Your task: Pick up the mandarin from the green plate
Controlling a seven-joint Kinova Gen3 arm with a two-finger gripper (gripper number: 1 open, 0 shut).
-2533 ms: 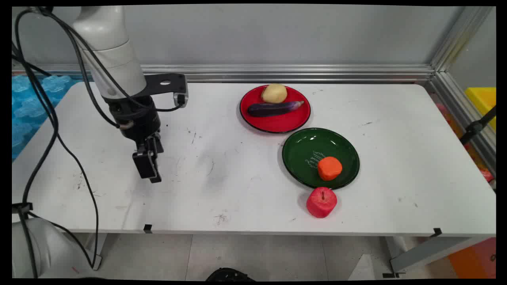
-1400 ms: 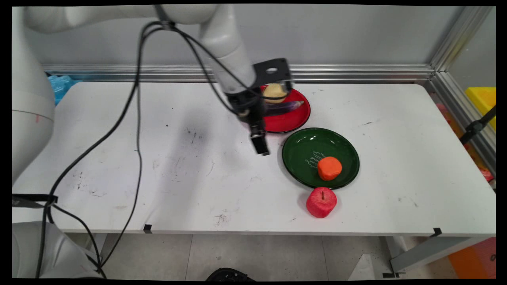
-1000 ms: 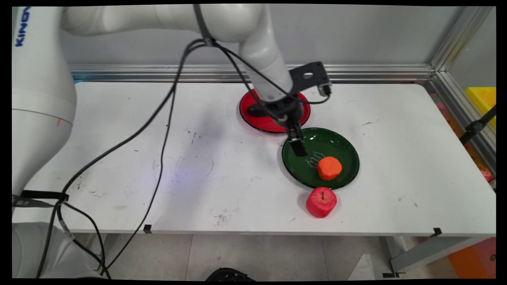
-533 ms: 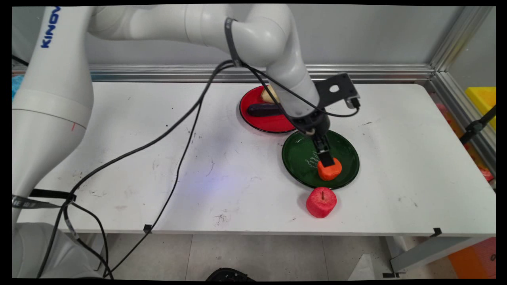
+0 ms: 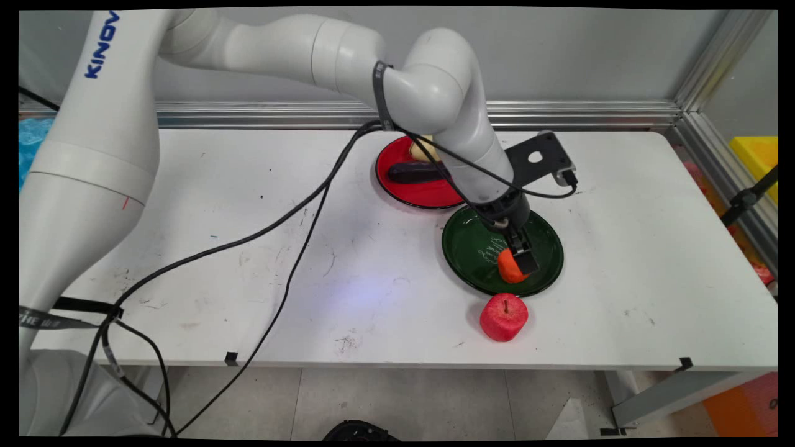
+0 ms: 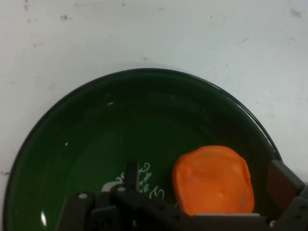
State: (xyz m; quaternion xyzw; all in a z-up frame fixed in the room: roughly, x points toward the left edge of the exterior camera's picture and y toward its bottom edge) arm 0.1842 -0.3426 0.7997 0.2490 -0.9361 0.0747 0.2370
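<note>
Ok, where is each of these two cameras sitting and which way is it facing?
Main view: fixed above the table's near side, looking down across the white table to the wall; the white arm and the black two-finger gripper show.
Hand view: mounted on the hand, looking along the gripper down into the dark green round plate; black linkage and a finger show.
Shared: the green plate and the orange rounded fruit-shaped toy between the fingers.
</note>
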